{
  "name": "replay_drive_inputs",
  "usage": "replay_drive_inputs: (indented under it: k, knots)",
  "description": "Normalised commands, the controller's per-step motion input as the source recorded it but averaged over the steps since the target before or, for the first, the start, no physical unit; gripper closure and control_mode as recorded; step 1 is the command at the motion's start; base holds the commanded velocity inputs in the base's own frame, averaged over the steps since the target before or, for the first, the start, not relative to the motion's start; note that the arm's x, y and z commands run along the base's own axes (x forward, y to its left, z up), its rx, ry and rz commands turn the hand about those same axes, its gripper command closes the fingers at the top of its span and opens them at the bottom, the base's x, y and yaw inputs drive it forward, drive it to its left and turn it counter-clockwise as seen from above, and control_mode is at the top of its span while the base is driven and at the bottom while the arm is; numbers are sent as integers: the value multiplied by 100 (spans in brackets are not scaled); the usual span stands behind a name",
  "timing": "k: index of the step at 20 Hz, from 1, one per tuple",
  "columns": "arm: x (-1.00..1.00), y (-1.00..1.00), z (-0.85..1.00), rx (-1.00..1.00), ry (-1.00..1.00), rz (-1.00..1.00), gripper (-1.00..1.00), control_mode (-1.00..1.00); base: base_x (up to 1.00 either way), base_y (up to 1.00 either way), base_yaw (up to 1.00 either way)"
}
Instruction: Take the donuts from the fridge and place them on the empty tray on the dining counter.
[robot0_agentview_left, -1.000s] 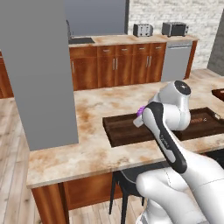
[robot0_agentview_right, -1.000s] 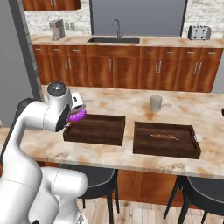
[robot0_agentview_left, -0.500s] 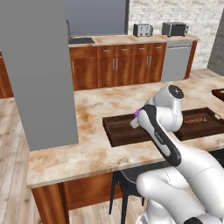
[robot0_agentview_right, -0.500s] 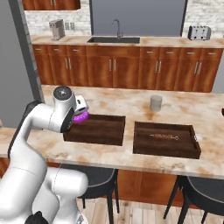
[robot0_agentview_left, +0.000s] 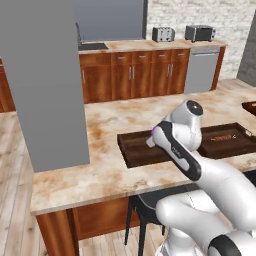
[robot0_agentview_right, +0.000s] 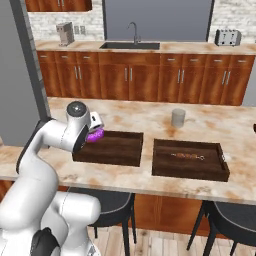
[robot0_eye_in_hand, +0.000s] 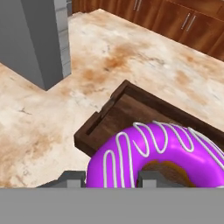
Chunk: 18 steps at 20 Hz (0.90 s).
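The claw (robot0_agentview_right: 96, 131) grips a donut (robot0_eye_in_hand: 157, 153) above the left end of the empty tray (robot0_agentview_right: 117, 148) on the table (robot0_agentview_right: 150, 120). Carrying is nearly done; next, lower and release inside the rim.

The donut (robot0_eye_in_hand: 159, 153) is glossy purple-magenta with thin white zigzag lines and a brown inner ring. The tray (robot0_agentview_right: 117, 148) beneath it is dark brown wood. The worktop (robot0_agentview_left: 110, 125) is beige marble with rust-brown veins. The cabinets (robot0_agentview_right: 135, 80) are reddish-brown, and the stools (robot0_agentview_right: 112, 202) black.
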Motion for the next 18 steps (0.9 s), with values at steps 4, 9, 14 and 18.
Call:
replay_drive_inputs:
  k: [4, 9, 14, 18]
  knots:
    - [19, 0, -42, 0, 6, 0, 100, -100, 0, 0, 0]
    - [22, 0, -38, 0, 5, 0, 100, -100, 0, 0, 0]
    - [36, 0, -21, 0, 1, 0, 100, -100, 0, 0, 0]
    - [37, 0, -16, 0, 0, 0, 100, -100, 0, 0, 0]
